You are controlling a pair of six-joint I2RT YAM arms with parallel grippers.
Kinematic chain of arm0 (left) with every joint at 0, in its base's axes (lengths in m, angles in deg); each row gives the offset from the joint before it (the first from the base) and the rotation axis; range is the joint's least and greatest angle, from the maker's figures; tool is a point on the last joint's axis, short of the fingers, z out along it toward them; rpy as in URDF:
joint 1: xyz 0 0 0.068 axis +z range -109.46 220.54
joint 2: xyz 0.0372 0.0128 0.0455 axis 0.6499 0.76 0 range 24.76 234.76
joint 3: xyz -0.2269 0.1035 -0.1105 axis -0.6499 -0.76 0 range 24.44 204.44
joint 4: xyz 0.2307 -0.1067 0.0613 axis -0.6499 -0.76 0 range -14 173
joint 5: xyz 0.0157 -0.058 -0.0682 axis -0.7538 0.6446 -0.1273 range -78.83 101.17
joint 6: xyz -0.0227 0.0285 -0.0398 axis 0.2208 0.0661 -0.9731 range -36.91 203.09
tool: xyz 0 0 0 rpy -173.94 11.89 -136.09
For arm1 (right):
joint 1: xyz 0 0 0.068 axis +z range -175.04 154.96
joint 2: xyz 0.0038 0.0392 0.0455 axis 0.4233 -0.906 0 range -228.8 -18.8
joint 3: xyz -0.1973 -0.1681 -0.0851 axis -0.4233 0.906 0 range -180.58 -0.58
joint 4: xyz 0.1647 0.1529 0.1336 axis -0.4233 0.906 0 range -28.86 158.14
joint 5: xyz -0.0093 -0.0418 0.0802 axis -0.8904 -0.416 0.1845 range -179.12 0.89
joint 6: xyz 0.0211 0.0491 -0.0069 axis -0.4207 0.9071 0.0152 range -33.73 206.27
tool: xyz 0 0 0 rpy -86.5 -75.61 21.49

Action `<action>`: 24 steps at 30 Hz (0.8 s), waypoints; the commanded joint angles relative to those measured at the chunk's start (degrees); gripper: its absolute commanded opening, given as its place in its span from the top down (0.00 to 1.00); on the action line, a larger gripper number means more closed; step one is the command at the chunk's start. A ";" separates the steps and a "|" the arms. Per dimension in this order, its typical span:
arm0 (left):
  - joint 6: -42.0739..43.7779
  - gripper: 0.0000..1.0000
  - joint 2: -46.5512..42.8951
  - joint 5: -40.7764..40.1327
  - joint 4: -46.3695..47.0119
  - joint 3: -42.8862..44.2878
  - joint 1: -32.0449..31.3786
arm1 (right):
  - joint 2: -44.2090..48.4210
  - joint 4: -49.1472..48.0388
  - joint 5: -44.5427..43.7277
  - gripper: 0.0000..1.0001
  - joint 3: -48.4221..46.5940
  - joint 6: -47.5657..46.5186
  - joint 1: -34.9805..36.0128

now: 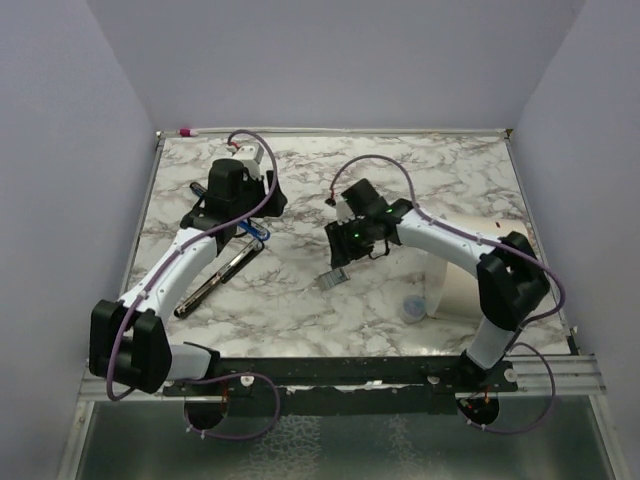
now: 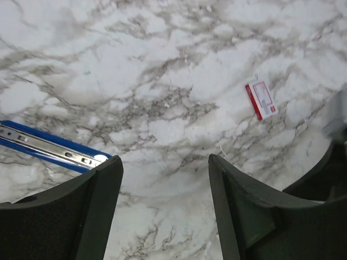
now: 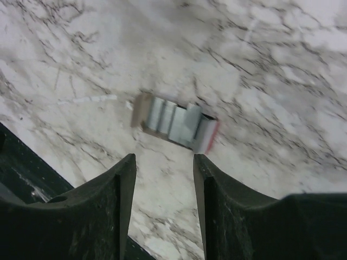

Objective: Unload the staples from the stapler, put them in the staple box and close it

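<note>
The stapler (image 1: 222,275) lies open on the marble at left, a black body running diagonally and its blue-trimmed arm (image 1: 255,230) swung out. In the left wrist view the blue arm with its silvery rail (image 2: 51,149) lies just left of my left finger. My left gripper (image 2: 165,160) is open and empty above bare marble, and in the top view it (image 1: 260,203) hovers over the stapler's far end. Silvery-grey staples (image 3: 169,120) lie side by side in a small open box (image 1: 335,278). My right gripper (image 3: 164,157) is open and empty just short of that box.
A big white cylinder tub (image 1: 470,268) lies on its side at right, beside my right arm. A small clear round thing (image 1: 412,306) sits in front of it. A white box with pink-red print (image 2: 261,99) shows far off in the left wrist view. Walls enclose the table.
</note>
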 commanded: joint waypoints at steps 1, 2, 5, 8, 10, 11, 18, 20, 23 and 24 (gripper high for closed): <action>-2.47 0.32 -4.30 -1.46 4.76 1.57 3.78 | -7.55 10.17 -10.34 0.56 -12.25 5.62 7.34; -1.57 0.31 -4.69 -1.77 3.91 1.57 4.40 | -9.39 12.19 -11.59 0.58 -14.72 6.32 8.30; 0.54 0.30 -6.21 -4.59 1.59 0.39 4.93 | -14.86 17.76 -14.29 0.63 -21.40 7.78 10.68; 2.08 0.28 -7.07 -7.97 -1.32 0.90 4.08 | -18.51 22.55 -17.52 0.65 -25.92 9.62 12.08; 2.82 0.25 -7.13 -11.40 -2.80 1.82 2.70 | -19.29 24.16 -19.71 0.66 -27.45 11.17 12.66; 2.85 0.25 -7.05 -12.90 -3.42 2.23 2.21 | -19.45 24.60 -20.29 0.66 -27.79 11.50 12.78; 1.24 0.19 -6.41 -18.73 -5.26 3.09 0.90 | -21.85 27.86 -22.28 0.67 -29.74 12.80 12.97; 0.77 0.17 -5.95 -18.63 -5.67 3.32 0.98 | -22.08 27.71 -22.69 0.68 -29.66 13.01 12.97; 0.39 0.16 -5.63 -18.51 -6.36 3.84 1.24 | -23.01 27.27 -22.23 0.69 -29.69 13.16 12.97; 0.38 0.16 -5.70 -18.66 -6.52 3.99 1.40 | -23.39 27.32 -22.30 0.69 -29.86 13.19 12.97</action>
